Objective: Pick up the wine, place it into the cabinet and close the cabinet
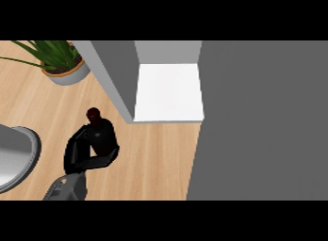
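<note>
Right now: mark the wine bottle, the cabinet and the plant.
wine bottle [93, 113]: head view, on its dark red top.
cabinet [168, 92]: head view, on the white inner shelf.
plant [55, 52]: head view, on the green leaves.

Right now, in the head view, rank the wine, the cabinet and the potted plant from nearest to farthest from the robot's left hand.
1. The wine: held in the left hand itself.
2. The cabinet: its side wall stands just up and right of the hand.
3. The potted plant: farthest, at the top left.
</note>
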Action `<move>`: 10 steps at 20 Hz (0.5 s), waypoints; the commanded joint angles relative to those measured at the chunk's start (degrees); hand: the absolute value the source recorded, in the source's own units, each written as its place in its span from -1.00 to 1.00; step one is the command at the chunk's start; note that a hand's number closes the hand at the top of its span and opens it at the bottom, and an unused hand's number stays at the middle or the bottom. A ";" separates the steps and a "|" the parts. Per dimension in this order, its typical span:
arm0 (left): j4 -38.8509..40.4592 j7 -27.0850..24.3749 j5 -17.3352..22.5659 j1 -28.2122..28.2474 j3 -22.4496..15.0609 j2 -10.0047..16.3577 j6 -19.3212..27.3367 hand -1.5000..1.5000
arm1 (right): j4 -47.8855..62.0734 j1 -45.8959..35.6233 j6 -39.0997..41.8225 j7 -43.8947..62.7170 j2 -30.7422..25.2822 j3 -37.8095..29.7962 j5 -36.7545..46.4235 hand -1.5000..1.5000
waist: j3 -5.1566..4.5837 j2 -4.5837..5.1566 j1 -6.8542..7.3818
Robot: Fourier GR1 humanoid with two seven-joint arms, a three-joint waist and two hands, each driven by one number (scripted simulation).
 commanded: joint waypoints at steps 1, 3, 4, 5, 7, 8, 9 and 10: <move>1.30 -4.12 -2.50 -1.93 -0.79 -0.78 3.72 1.00 | -6.27 -1.10 -1.08 6.78 -1.37 -2.14 -4.88 -1.00 | -0.01 -0.01 0.04; -1.31 -3.30 -2.81 -1.50 -1.40 0.56 3.12 1.00 | -8.67 1.93 -1.45 6.05 -0.05 0.15 -3.06 -1.00 | 0.02 -0.10 0.23; -3.61 -3.68 -3.41 0.18 -3.20 -1.35 2.80 1.00 | -4.70 2.24 0.60 2.63 -0.57 -2.15 -5.31 -1.00 | 0.05 -0.02 0.60; -6.54 -1.48 -4.07 0.68 -4.71 -1.84 3.08 1.00 | -4.66 0.04 -1.24 4.40 0.12 0.04 -3.55 -1.00 | 0.05 -0.17 0.77; -10.49 -0.82 -4.84 3.79 -6.86 -1.28 0.82 1.00 | -3.30 0.28 -1.08 2.43 0.30 -0.49 -2.69 -1.00 | 0.07 -0.18 1.04; -8.07 -2.67 -5.54 3.37 -7.32 -1.62 0.11 1.00 | -5.48 1.80 -0.61 3.78 -0.23 -0.47 -2.98 -1.00 | 0.04 -0.10 0.62; -8.58 -0.65 -5.83 1.25 -7.89 -2.90 1.51 1.00 | -4.80 1.76 -0.41 3.05 -0.02 -0.97 -4.02 -1.00 | 0.05 -0.07 0.53; -15.16 -1.13 -5.61 6.44 -9.06 -3.14 1.35 1.00 | -8.18 3.13 -0.87 5.31 0.21 0.70 -3.63 -1.00 | 0.10 -0.40 0.91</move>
